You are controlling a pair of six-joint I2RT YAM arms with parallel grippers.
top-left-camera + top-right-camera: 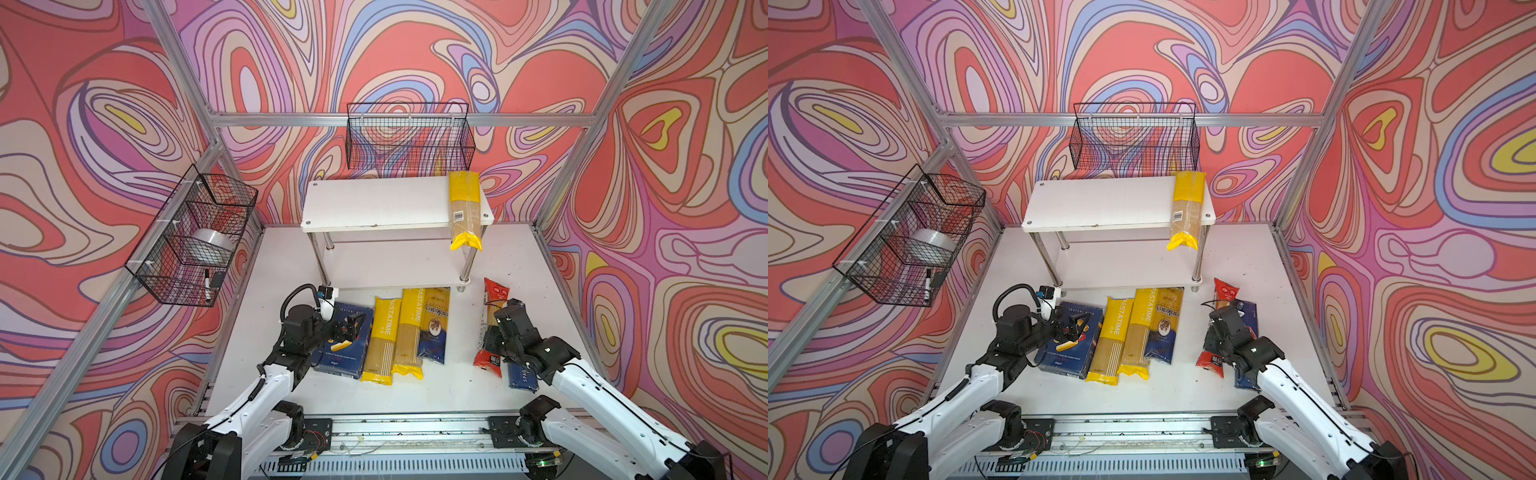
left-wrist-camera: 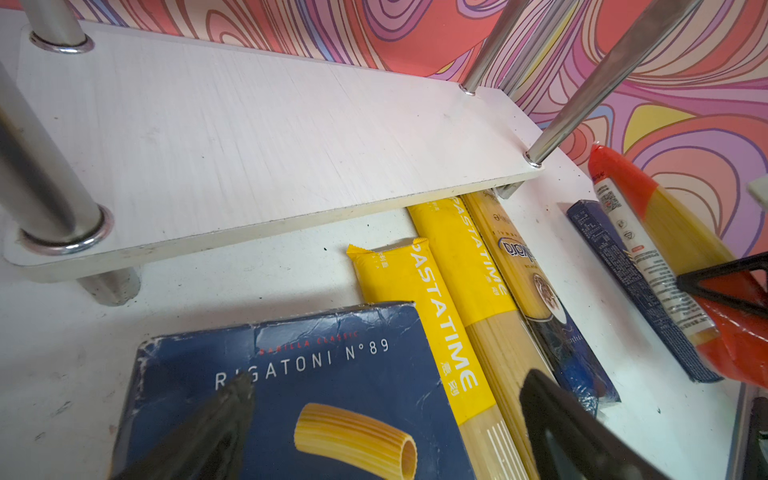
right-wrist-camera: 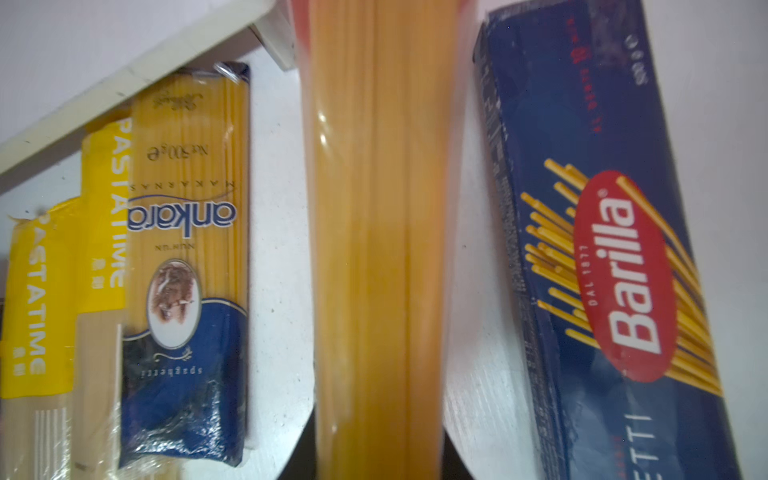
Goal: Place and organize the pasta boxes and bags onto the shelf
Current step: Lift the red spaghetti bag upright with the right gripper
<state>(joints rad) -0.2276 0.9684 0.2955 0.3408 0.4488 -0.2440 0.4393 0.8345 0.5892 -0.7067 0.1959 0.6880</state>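
**Item 1: right claw** (image 1: 505,318). Clenched on the red bag (image 1: 494,291), gripped across its clear middle. The pack runs lengthwise between the jaws and past them toward the shelf (image 1: 374,203). In the left wrist view the red bag (image 2: 648,232) sits tilted, its far end raised over the spaghetti box (image 2: 623,266). Whether the near end has cleared the surface (image 1: 415,395) cannot be told.

**Item 2: spaghetti box** (image 3: 602,249). Flat on the surface, just beside the right claw on its outer side and partly beneath it.

**Item 3: left claw** (image 1: 353,324). Released, jaws spread wide, hovering over the rigatoni box (image 1: 340,357). It grips nothing.

**Item 4: loose stock between the two claws.** A yellow bag (image 1: 380,340), a second yellow bag (image 1: 409,332) and the ankara bag (image 1: 434,328) lie flat, side by side. Their far ends reach the front edge of the shelf's lower board.

**Item 5: shelf.** Ahead of both claws. A shelved yellow bag (image 1: 464,208) lies on the top board at the right claw's end, overhanging the front edge. The lower board looks bare.

**Step in hand (judged):** pick-up of the red bag, early in the task, with six items not yet shelved.

**Next move calls for (judged):** raise the red bag clear of the spaghetti box, carry it forward and above the top board, then lay it parallel to the shelved yellow bag. The pack is long, so its leading end needs height to pass the board's edge.
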